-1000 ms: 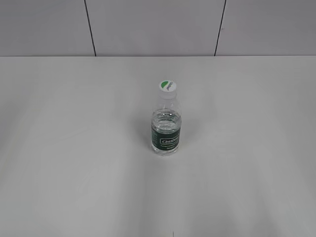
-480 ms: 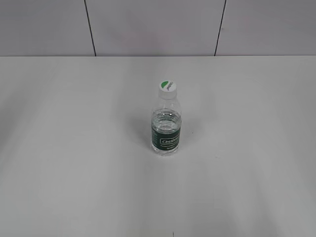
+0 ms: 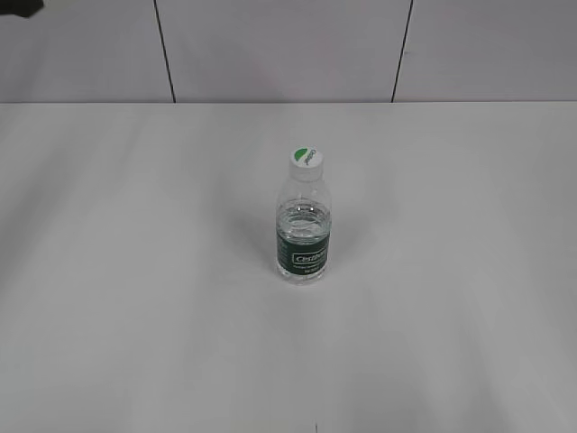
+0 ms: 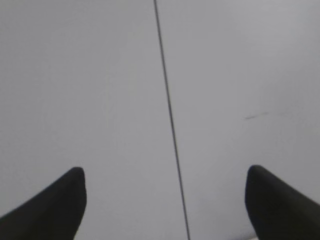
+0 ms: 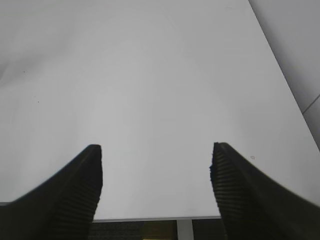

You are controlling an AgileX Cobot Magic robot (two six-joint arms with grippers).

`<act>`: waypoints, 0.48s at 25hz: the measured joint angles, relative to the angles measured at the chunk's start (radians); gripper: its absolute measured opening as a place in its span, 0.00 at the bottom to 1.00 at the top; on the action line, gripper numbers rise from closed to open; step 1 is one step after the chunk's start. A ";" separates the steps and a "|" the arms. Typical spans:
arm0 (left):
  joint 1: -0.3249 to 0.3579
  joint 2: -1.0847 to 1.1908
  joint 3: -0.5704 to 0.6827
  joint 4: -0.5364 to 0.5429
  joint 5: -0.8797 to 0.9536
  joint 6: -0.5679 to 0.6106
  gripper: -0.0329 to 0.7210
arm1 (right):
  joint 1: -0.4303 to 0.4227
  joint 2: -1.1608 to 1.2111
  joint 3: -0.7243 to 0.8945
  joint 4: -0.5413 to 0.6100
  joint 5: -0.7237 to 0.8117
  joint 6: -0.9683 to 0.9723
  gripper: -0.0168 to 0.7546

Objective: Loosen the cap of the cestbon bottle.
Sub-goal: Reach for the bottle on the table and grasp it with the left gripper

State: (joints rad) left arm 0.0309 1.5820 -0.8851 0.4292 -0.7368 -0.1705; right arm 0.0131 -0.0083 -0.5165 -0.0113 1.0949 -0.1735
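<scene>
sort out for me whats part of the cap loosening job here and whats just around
Part of the job:
- cestbon bottle, upright mid-table
- cap, on the bottle's neck
- left gripper, open, nothing between its fingers
- right gripper, open, over bare table

Just around:
- white table
- pale panelled wall behind it
- a dark shape at the top left corner, too little showing to tell

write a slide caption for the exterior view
Small clear plastic water bottle with dark green label stands upright on the white table, its white-and-green screw cap on, untouched.
</scene>
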 joint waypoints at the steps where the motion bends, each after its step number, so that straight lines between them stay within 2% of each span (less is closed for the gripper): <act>1: 0.000 0.032 0.000 0.026 -0.033 -0.016 0.83 | 0.000 0.000 0.000 0.000 0.000 0.000 0.69; 8: 0.011 0.218 0.000 0.301 -0.252 -0.072 0.83 | 0.000 0.000 0.000 0.000 0.000 0.000 0.69; 12: 0.049 0.284 0.030 0.362 -0.375 -0.082 0.83 | 0.000 0.000 0.000 0.000 0.000 0.000 0.69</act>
State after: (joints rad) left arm 0.0798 1.8658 -0.8547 0.7917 -1.1118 -0.2523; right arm 0.0131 -0.0083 -0.5165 -0.0113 1.0949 -0.1735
